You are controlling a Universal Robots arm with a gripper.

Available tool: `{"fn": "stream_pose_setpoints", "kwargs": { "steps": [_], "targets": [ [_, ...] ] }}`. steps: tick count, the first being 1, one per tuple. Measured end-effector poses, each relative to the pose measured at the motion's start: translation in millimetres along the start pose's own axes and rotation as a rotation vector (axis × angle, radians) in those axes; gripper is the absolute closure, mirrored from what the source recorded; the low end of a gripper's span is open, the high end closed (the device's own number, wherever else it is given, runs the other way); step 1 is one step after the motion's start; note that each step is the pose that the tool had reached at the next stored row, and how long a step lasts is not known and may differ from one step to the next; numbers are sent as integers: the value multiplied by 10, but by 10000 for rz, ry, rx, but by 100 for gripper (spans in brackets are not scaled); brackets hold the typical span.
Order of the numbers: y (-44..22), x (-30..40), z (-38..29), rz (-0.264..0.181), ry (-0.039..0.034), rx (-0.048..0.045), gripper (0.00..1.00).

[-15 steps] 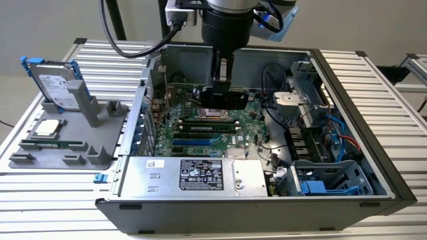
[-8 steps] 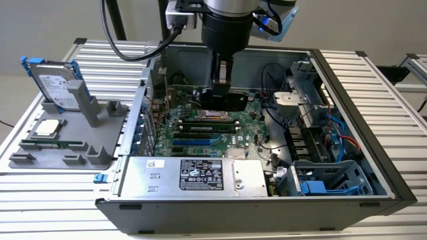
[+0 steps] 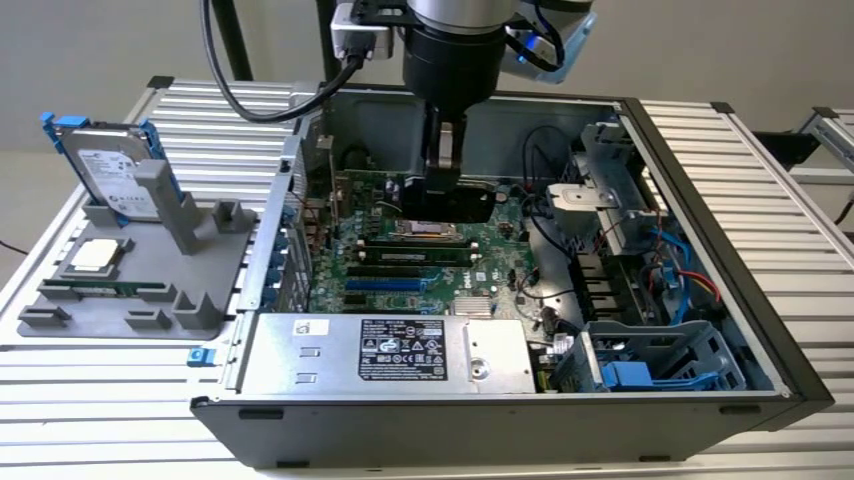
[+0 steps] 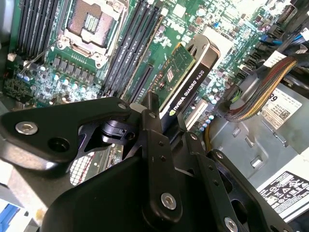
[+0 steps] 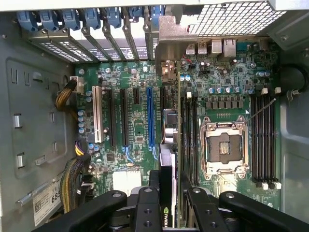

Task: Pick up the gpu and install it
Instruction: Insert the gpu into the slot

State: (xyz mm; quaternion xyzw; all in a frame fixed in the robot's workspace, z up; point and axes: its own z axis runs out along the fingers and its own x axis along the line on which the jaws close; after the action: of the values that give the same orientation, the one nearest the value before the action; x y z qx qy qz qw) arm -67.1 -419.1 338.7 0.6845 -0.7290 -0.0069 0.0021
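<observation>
My gripper [image 3: 447, 180] reaches down into the open computer case [image 3: 694, 180] and is shut on the gpu [image 3: 461, 203], a black-shrouded card held on edge above the green motherboard [image 3: 400, 270]. In the second wrist view the gpu [image 4: 186, 79] sticks out from between the fingers of the gripper [image 4: 166, 121], its green board and black shroud both showing. In the first wrist view the gripper [image 5: 171, 191] holds the gpu [image 5: 170, 130] edge-on, its silver bracket [image 5: 169, 38] toward the case's rear slot openings. The card hangs between the blue slot [image 5: 149, 116] and the RAM slots [image 5: 189, 135].
The empty CPU socket [image 5: 224, 147] lies beside the card. A power supply [image 3: 387, 350] fills the case's near side, with cables [image 3: 667, 270] and a drive cage [image 3: 654, 360] at the exterior view's right. Outside, a grey fixture [image 3: 134, 290] holds a hard drive [image 3: 114, 175].
</observation>
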Motion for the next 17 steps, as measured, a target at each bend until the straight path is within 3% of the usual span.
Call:
{"fn": "stream_pose_setpoints", "kwargs": {
  "steps": [6, 17],
  "targets": [
    [0, 0, 27, 0, -2, 1, 100],
    [-3, 29, 176, 1, 0, -11, 100]
  ]
}}
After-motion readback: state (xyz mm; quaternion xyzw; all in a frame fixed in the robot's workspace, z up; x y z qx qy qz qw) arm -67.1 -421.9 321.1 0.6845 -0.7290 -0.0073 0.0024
